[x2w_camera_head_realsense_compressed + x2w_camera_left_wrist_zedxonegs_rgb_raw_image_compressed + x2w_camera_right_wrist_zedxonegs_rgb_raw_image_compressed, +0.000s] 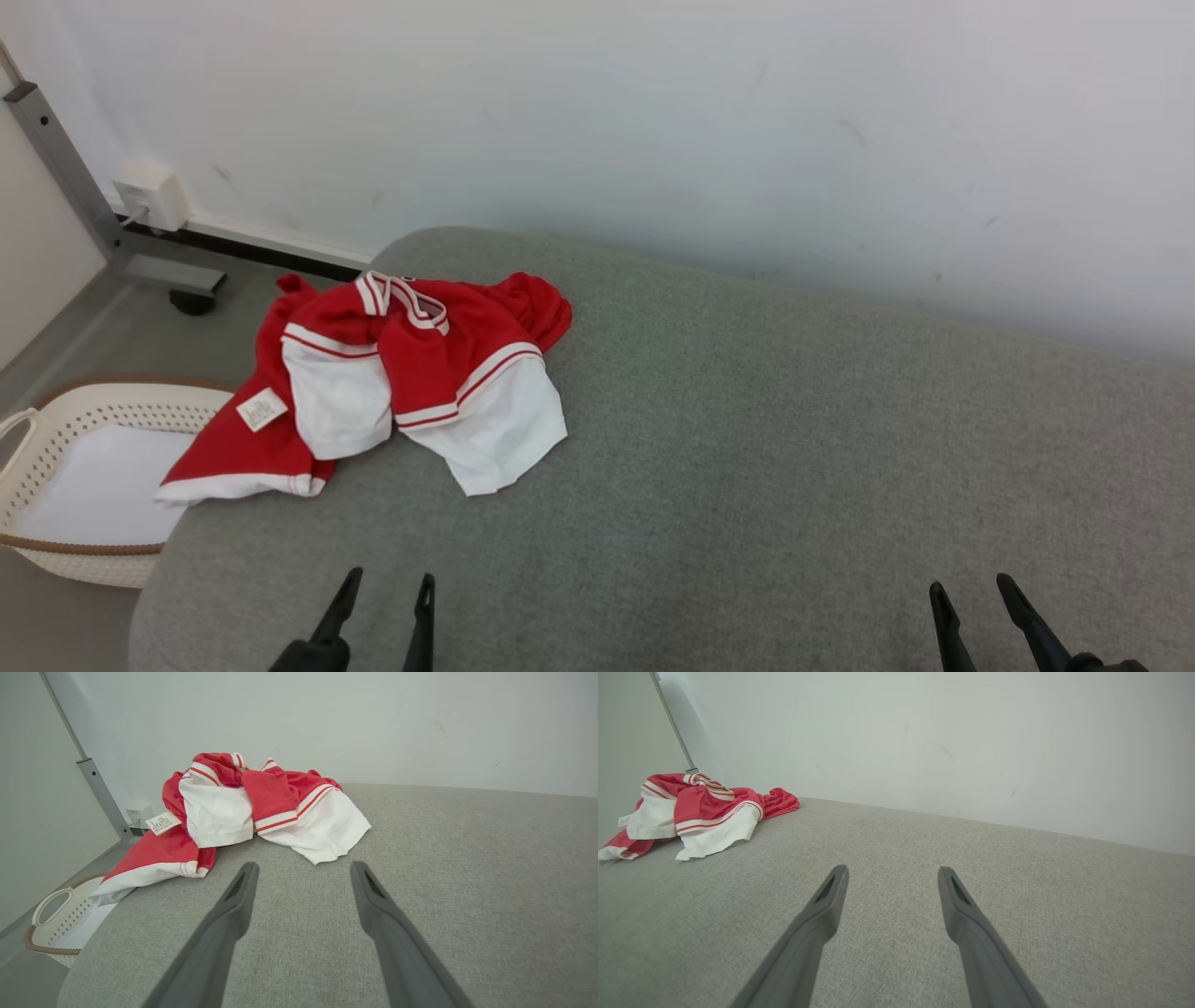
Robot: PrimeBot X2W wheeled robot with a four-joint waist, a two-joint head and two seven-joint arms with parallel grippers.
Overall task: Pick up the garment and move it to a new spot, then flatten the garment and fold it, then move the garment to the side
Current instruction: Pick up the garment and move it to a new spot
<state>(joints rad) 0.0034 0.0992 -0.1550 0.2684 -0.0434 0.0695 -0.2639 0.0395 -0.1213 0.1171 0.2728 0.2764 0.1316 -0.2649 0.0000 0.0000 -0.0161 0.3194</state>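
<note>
Basket (121, 397): cream, perforated, brown-trimmed; on the floor ahead and left of the left tool (391, 577), past the rounded corner of the grey upholstered surface (794, 420).
Garment (420, 364): red and white, crumpled in a heap on the surface; ahead of the left tool and slightly to its left, well apart from its fingertips; far ahead and left of the right tool (969, 584). White-banded red hem hanging over the surface's left edge above the basket; white label (261, 409) facing up.
Left tool: fingers spread wide, nothing between them; low over the grey fabric, tips pointing toward the garment.
Right tool: fingers spread wide, holding nothing; over the grey fabric, well to the right of the left tool, tips pointing toward the white wall (653, 112).
</note>
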